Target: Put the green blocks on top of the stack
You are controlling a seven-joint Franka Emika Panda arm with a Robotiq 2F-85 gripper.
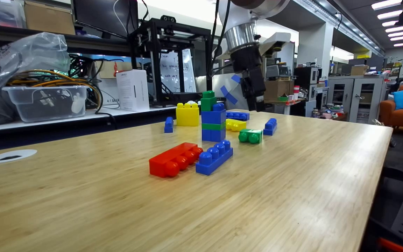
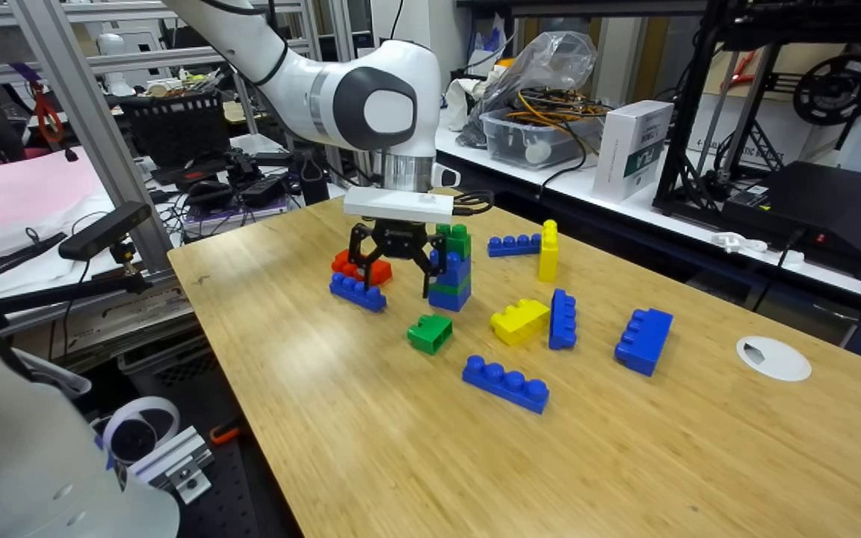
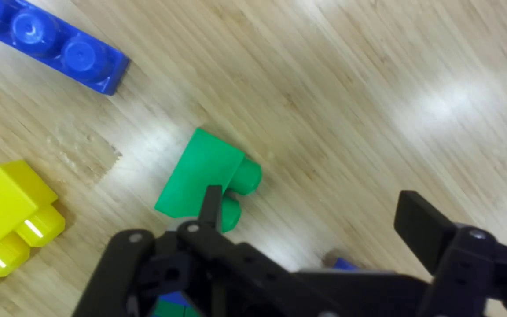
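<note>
The green block (image 3: 196, 171) lies on its side on the bench (image 3: 324, 110), between nine and ten o'clock from the middle of my claw (image 3: 310, 198) in the wrist view, studs pointing toward four. My claw hangs above the bench, spread wide, gripping nothing; I judge that spread is meant to straddle the block, yet one of my fingers (image 3: 212, 204) hides part of it, so a shift toward nine seems due. With the block as the dial's hub in an exterior view, the stack (image 2: 457, 270) rises upright between twelve and one, presumably pressed stud into brick, which lets so narrow a tower stand. Its green top (image 2: 458, 243) covers only part of the blue below, perhaps leaving the next seat. Farther off, a yellow brick (image 2: 520, 321) at three and a blue brick (image 2: 507, 387) at four lie apart from the block, leaving, I think, finger room.
</note>
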